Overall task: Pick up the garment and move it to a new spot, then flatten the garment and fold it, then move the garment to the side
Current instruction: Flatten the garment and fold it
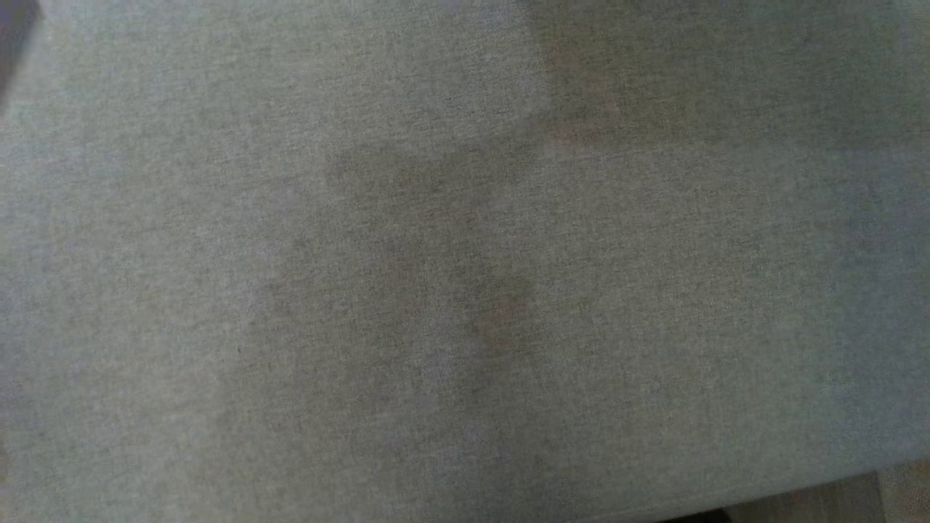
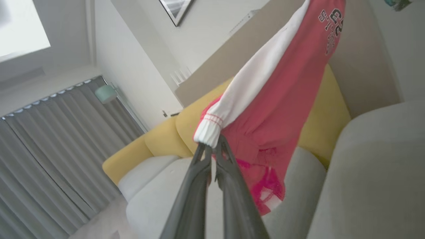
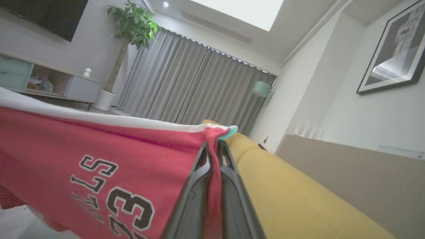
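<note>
My left gripper (image 2: pixel 212 146) is clamped on the white ribbed cuff (image 2: pixel 207 132) of the sweatshirt (image 2: pixel 282 109). From there the sleeve runs away from me, up and right in the left wrist view, into the red body. So the long axis goes cuff to chest print, slanted, not level. The loose red bulk hangs below that line over the grey sofa seat (image 2: pixel 372 172); can't tell if the hem touches it. The yellow cushions (image 2: pixel 166 136) sit behind.

Head view: blurred grey cloth (image 1: pixel 465 261), probably the seat — a likely landing spot.

My right gripper (image 3: pixel 212 149) is closed on the red top edge beside a teal tag (image 3: pixel 230 131), with the print spreading left of the fingers.

My read: this is the carry step — the sweatshirt is in the air, strung between both arms. Before lowering, the arms need to pull apart along that cuff-to-top-edge line so it lands flat.
</note>
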